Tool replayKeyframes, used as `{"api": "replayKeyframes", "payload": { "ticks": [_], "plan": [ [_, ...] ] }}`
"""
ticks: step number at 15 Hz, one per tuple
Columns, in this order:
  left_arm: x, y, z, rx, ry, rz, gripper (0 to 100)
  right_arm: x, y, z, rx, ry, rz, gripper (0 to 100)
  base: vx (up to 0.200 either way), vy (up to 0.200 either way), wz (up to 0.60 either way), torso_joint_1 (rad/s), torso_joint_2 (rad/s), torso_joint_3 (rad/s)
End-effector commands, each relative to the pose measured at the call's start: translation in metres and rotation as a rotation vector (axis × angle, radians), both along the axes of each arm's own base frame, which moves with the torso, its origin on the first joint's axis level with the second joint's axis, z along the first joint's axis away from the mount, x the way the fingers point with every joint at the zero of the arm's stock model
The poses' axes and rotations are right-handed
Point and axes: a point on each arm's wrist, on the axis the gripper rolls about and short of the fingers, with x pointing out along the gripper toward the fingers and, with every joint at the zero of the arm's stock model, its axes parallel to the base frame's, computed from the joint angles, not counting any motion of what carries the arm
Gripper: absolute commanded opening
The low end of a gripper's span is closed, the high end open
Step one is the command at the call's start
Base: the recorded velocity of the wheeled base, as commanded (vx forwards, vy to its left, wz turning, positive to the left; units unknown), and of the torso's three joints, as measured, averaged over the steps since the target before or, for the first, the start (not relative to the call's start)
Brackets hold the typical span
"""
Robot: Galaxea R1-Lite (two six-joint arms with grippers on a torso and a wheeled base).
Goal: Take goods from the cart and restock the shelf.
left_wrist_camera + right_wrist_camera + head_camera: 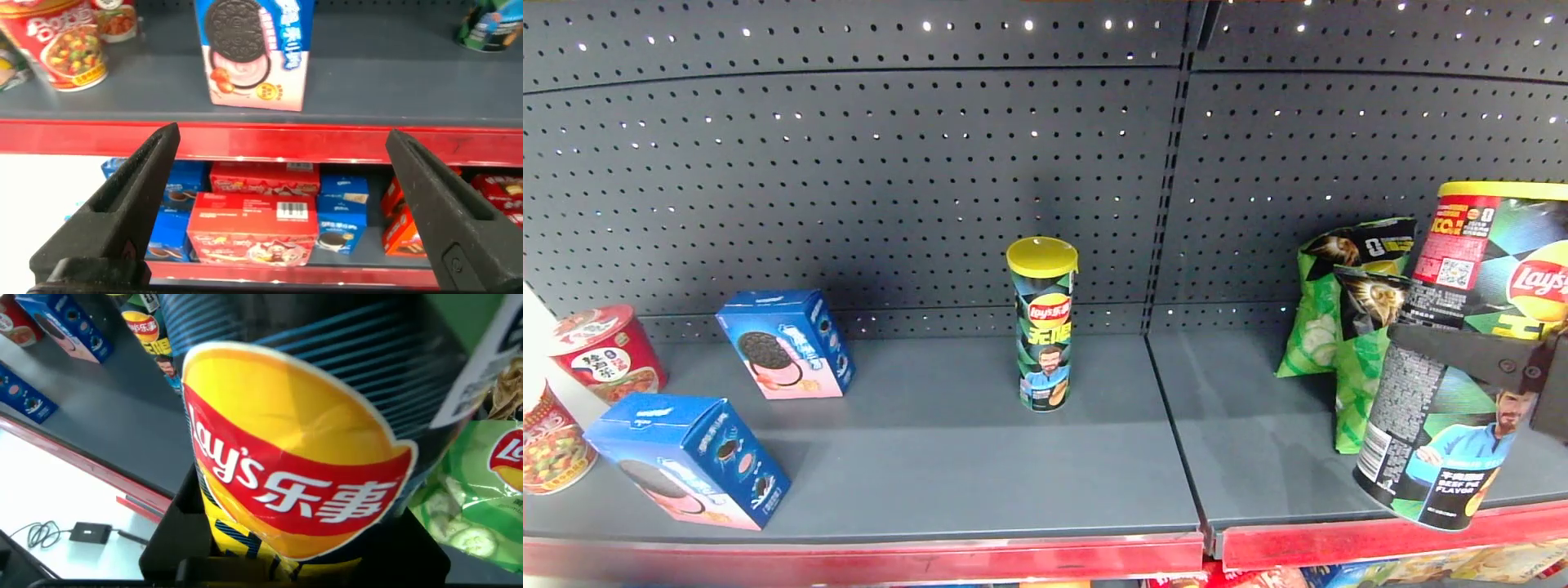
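Note:
My right gripper (1515,367) is shut on a tall chips can (1462,359) with a yellow lid, held slightly tilted over the shelf's (931,457) right front edge. Up close, the chips can (302,465) shows its yellow and red logo. A second, smaller chips can (1043,324) stands upright mid-shelf near the back. My left gripper (286,220) is open with nothing between its fingers (122,212), hanging in front of the shelf's red front rail (270,139), below a blue cookie box (255,51).
Two blue cookie boxes (786,343) (690,461) and red noodle cups (605,351) occupy the shelf's left. Green chip bags (1347,327) lean at the right, behind the held can. A lower shelf holds red and blue boxes (253,224). Bare shelf lies around the middle can.

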Motion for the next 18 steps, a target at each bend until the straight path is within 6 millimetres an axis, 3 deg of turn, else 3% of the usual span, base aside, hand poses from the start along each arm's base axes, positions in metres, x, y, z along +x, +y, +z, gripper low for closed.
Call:
{"api": "replayKeyframes", "payload": {
  "ticks": [1,2,3,4,6,7,9,12,13,14,16,18],
  "plan": [
    [0.000,-0.002,0.000,0.009,-0.003,-0.065,100,0.000,0.000,-0.002,-0.003,0.007,-0.001,0,0.000,0.000,0.00,0.000,0.00,0.000],
    [-0.004,-0.004,0.020,0.021,-0.085,-0.157,100,0.000,0.000,0.001,0.002,-0.005,0.002,0,0.000,0.000,0.00,0.000,0.00,0.000],
    [-0.006,-0.007,0.080,-0.145,-0.154,-0.295,100,0.000,0.000,0.005,0.008,-0.017,0.002,0,0.000,0.000,0.00,0.000,0.00,0.000],
    [0.005,-0.010,0.099,-0.208,-0.103,-0.378,100,0.000,0.000,0.007,0.011,-0.022,0.002,0,0.000,0.000,0.00,0.000,0.00,0.000],
    [0.027,-0.010,0.124,-0.125,-0.085,-0.419,100,0.000,-0.001,0.010,0.015,-0.032,-0.007,0,0.000,0.000,0.00,0.000,0.00,0.000],
    [0.048,-0.009,0.145,-0.094,-0.108,-0.430,100,0.001,-0.002,0.016,0.021,-0.047,-0.010,0,0.000,0.000,0.00,0.000,0.00,0.000],
    [0.069,-0.011,0.157,-0.085,-0.087,-0.508,100,0.003,-0.001,0.019,0.026,-0.056,-0.009,0,0.000,0.000,0.00,0.000,0.00,0.000],
    [0.131,-0.019,0.173,-0.027,-0.004,-0.585,100,0.002,-0.005,0.018,0.029,-0.056,-0.029,0,0.000,0.000,0.00,0.000,0.00,0.000],
    [0.133,-0.019,0.173,-0.024,-0.004,-0.589,100,0.002,-0.005,0.018,0.029,-0.056,-0.031,0,0.000,0.000,0.00,0.000,0.00,0.000],
    [0.166,-0.023,0.170,0.016,-0.016,-0.601,100,0.001,-0.007,0.021,0.036,-0.071,-0.043,0,0.000,0.000,0.00,0.000,0.00,0.000],
    [0.184,-0.024,0.165,0.024,-0.001,-0.596,100,-0.003,-0.010,0.025,0.042,-0.088,-0.052,0,0.000,0.000,0.00,0.000,0.00,0.000],
    [0.184,-0.024,0.166,0.024,-0.009,-0.595,100,-0.003,-0.012,0.025,0.043,-0.092,-0.066,0,0.000,0.000,0.00,0.000,0.00,0.000]
  ]
}}
